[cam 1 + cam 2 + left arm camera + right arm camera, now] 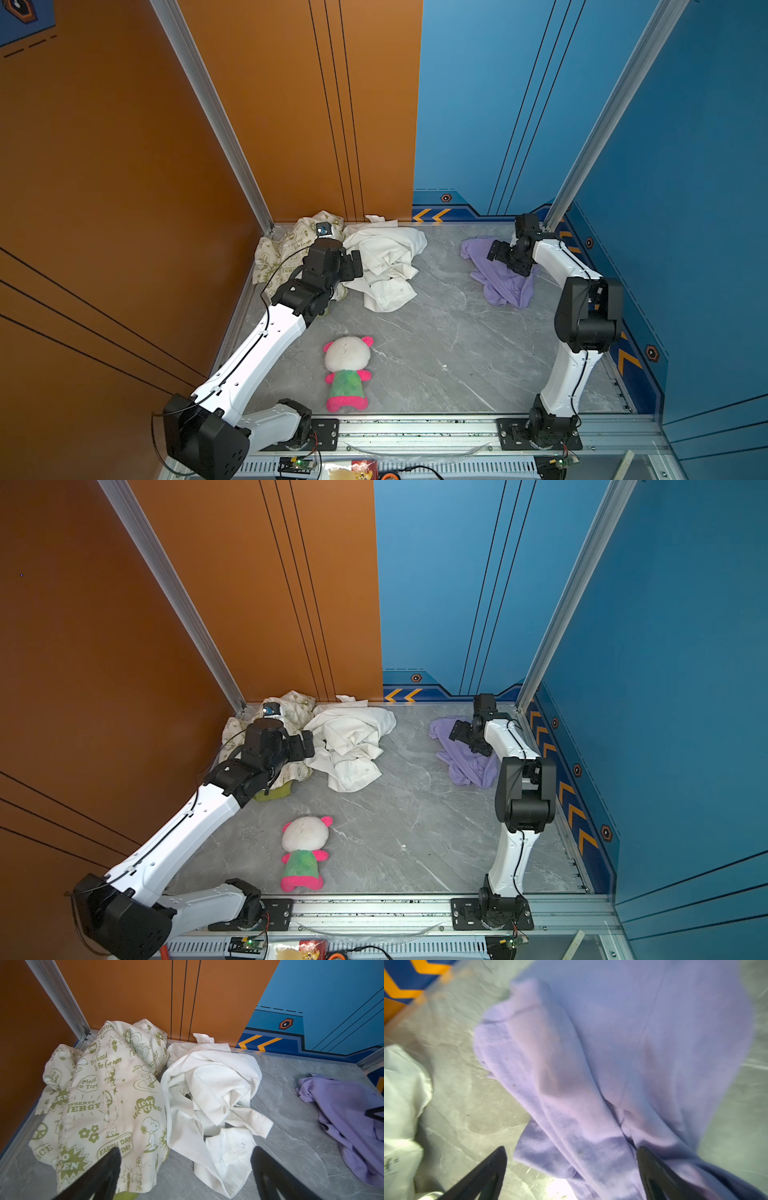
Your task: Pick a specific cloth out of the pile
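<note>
Pile (pixel 386 257) of cream-print and white cloth fills far-left corner of worktop (pixel 436 357); lavender cloth (pixel 505 291) lies apart, far R, beneath R jaws, spread wide, empty. L jaws, spread, hover by pile; olive piece (pixel 276 792) mostly hidden.

Colours on the grey marbled table (pixel 440 357)
The cloth (pixel 505 286) is plain lavender; the shirt (pixel 386 266) white; the sheet (pixel 276 249) cream with olive-green cartoon print; the plush toy (pixel 348 374) white, pink and green.
</note>
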{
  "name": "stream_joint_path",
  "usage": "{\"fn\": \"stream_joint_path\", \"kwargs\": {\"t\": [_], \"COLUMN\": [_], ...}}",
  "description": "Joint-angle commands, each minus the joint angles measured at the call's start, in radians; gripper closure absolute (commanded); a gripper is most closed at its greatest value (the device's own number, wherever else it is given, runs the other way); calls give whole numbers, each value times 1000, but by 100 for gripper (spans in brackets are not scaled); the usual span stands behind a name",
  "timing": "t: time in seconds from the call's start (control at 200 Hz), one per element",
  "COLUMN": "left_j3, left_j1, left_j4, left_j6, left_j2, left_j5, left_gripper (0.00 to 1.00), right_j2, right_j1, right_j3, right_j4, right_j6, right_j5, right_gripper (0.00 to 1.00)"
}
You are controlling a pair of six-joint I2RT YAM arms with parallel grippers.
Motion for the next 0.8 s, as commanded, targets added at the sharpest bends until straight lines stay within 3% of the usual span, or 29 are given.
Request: {"fn": "stream_joint_path", "kwargs": {"t": [0.0, 0.26, 0.561, 0.701, 0.796], "left_j3": [-37, -254, -578, -661, -698], "left_j1": [30, 105, 211, 234, 247], "left_j4": [-7, 190, 542, 688, 780], "left_j6": [53, 164, 168, 209, 227], "left_j2": [-1, -57, -88, -49, -10], "left_j5": [-61, -115, -138, -131, -109], "left_gripper": [2, 2, 2, 2, 2], "right_j2": [-168, -465, -740, -808, -806], "right_j1": [-6, -15, -71, -73, -72], "right_j3": [-61, -400, -940, -1160, -1224], "right_j4": [58, 349, 748, 981, 1031], "right_j6": [-51, -145, -172, -194, -210], "right_j5": [65, 121, 232, 265, 272], "right_gripper": [1, 0, 0, 0, 0]}}
